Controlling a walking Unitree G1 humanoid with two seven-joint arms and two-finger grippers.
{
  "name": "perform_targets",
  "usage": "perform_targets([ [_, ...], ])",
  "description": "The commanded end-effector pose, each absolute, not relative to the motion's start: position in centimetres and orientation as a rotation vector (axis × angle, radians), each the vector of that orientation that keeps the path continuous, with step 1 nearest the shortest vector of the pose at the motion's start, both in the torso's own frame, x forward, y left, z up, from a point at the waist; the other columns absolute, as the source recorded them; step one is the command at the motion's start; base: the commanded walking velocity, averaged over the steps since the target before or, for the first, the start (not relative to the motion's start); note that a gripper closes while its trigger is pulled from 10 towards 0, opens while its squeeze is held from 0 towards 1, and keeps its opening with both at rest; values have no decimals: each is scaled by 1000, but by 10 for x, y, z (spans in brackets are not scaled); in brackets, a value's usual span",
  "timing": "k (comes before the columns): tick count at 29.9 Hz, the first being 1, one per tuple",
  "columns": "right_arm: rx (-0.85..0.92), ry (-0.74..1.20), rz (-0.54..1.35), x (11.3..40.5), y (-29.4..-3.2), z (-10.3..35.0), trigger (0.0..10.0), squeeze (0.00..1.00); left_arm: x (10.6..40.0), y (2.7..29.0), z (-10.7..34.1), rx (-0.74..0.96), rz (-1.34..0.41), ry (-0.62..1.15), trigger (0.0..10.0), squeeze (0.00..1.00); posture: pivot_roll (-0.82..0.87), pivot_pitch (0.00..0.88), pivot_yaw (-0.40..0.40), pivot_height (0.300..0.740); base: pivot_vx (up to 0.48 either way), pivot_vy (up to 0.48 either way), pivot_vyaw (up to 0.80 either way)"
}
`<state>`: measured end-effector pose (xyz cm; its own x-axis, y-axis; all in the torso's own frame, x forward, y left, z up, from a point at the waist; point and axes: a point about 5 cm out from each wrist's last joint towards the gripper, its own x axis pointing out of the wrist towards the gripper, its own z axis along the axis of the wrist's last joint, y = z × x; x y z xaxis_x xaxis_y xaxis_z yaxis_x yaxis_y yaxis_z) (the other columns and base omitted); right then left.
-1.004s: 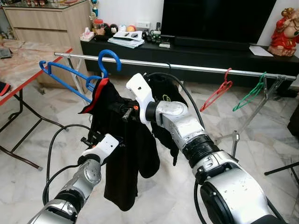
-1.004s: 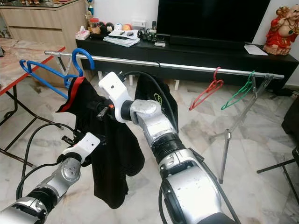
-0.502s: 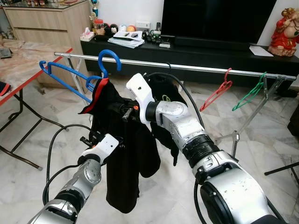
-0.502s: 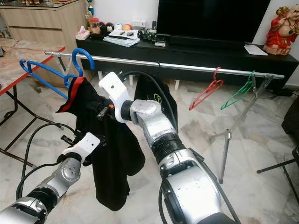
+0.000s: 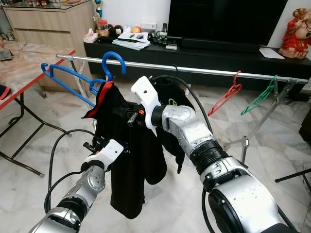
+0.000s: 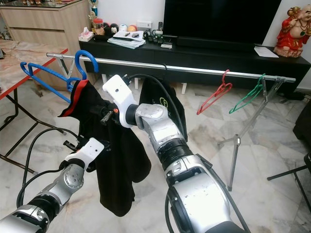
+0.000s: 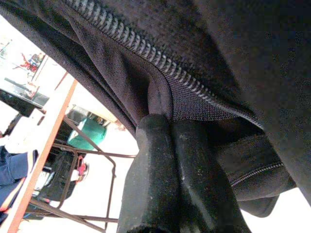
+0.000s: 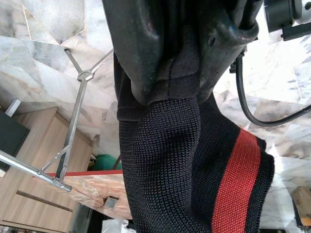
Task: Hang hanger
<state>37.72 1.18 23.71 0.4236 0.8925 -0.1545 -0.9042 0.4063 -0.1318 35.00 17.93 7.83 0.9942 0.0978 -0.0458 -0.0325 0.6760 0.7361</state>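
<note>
Blue hanger (image 5: 112,62): carries black garment (image 5: 127,160), hook beside metal rail (image 5: 204,71).
Right gripper (image 8: 172,90): jaws clamped on garment collar.
Left gripper (image 7: 167,145): jaws pinched on garment fabric, lower down.

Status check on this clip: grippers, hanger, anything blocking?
Left gripper shut on black garment. Right gripper shut on its collar. Blue hanger hook beside rail, not yet on. Nothing blocking.

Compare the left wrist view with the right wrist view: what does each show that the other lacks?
Left wrist: the left pincer shut on a stitched seam of the black garment, with a table's red edge behind. Right wrist: the right pincer clamping the garment's collar near its red stripe, above the rail. Both: black fabric held between black fingers.
</note>
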Motion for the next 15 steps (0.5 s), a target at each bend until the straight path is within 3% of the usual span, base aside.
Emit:
perform_targets([
  [1,-196,11,1135,377,12,249,0,0,350,179,76,836,62,98,0,0,22,0,-55,740,0,0,0],
  [3,-192,4,1153,375,12,251,0,0,349,178,74,806,50,112,0,0,13,0,-55,740,0,0,0],
  [4,-106,121,998,385,-36,207,0,0,341,171,63,630,-122,171,10000,0,0,0,-22,740,0,0,0],
  [5,-14,271,792,382,-98,151,0,0,330,164,55,427,-334,189,10000,0,4,2,-22,740,0,0,0],
  [6,2,306,742,379,-111,139,0,0,328,163,54,394,-383,187,10000,0,4,2,-22,740,0,0,0],
  [15,18,328,687,377,-117,130,0,0,326,167,56,362,-444,201,10000,0,12,17,-14,740,0,0,0],
])
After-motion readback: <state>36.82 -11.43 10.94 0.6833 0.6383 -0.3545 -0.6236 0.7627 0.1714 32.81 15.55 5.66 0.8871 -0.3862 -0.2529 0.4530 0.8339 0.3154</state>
